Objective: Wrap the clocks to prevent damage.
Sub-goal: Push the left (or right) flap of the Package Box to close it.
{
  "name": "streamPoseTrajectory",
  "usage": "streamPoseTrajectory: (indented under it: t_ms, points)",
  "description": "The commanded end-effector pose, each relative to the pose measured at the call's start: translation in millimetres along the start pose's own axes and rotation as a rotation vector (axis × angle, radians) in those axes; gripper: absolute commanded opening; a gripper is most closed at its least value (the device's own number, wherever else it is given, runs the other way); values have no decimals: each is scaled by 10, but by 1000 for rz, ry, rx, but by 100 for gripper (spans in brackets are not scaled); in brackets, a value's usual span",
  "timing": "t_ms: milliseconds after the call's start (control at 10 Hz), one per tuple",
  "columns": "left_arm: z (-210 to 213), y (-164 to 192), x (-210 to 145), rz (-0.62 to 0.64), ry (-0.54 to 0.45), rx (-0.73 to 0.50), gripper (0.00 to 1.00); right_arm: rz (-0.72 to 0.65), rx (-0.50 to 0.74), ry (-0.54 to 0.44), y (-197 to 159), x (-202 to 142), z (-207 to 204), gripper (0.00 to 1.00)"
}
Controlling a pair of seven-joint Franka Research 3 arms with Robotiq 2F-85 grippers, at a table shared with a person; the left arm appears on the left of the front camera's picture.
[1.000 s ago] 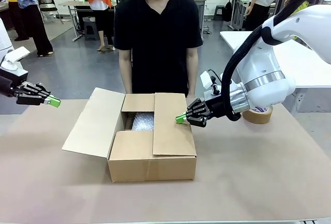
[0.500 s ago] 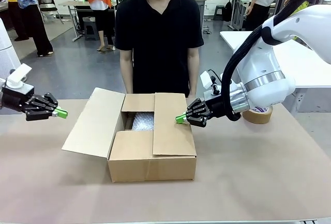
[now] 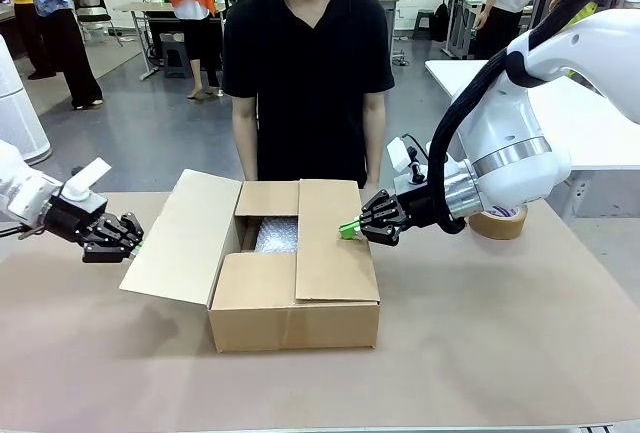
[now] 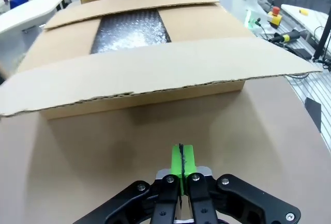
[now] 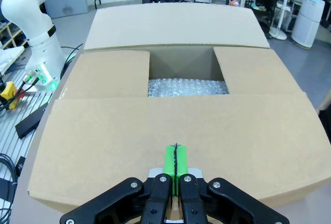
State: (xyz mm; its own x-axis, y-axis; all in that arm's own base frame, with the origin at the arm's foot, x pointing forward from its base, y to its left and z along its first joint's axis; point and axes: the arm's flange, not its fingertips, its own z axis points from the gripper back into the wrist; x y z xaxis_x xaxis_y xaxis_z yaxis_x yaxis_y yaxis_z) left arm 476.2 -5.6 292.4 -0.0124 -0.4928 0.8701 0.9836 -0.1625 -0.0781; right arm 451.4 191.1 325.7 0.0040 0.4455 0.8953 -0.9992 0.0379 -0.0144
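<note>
Nearest on the table (image 3: pixel 480 353) sits the box (image 3: pixel 295 318), its near flap (image 3: pixel 255 283) folded in flat. At the left, the left gripper (image 3: pixel 133 247) has its green pads pressed together with nothing between them, tip just beside the outer edge of the left flap (image 3: pixel 185 238), which lies open and slopes out to the left. Likely step: nudge that flap up and over. Risk: a tip coming in low could slide under the edge, or shove the whole box right instead of hinging the flap. A hit near a corner may crease the cardboard. On the right, the right gripper (image 3: pixel 348 229), fingers also pressed together and empty, has its tip on or just above the right flap (image 3: pixel 335 253), seemingly pinning it down. Too much downward force there could cave the flap into the bubble wrap (image 3: pixel 276 235) showing through the middle gap. The clocks are hidden, judged to be inside that wrap, so a crushed flap means a knock to them. If the right tip lifts early, the flap may spring up and the box loses its anchor. The left flap swinging in could also meet the right tip at the seam. Farther right, a tape roll (image 3: pixel 500 223) lies behind the right arm and the flaps are not sealed. A person (image 3: pixel 305 73) stands at the far side, arms down close to the box, so a sliding box could bump them.
</note>
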Motion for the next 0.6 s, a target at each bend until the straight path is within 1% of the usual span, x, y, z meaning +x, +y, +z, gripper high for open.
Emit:
streamPoseTrajectory:
  t_ms: [0, 300, 500]
  points:
    - [-126, 79, 61, 22, -16, -21, 0, -13, -1, 7, 3, -21, -19, 1]
    - [-353, 114, 307, 19, -176, -26, 0, -13, -1, 7, 3, -21, -19, 1]
    - [-499, 110, 473, -6, -178, -73, 0, -13, -1, 7, 3, -21, -19, 1]
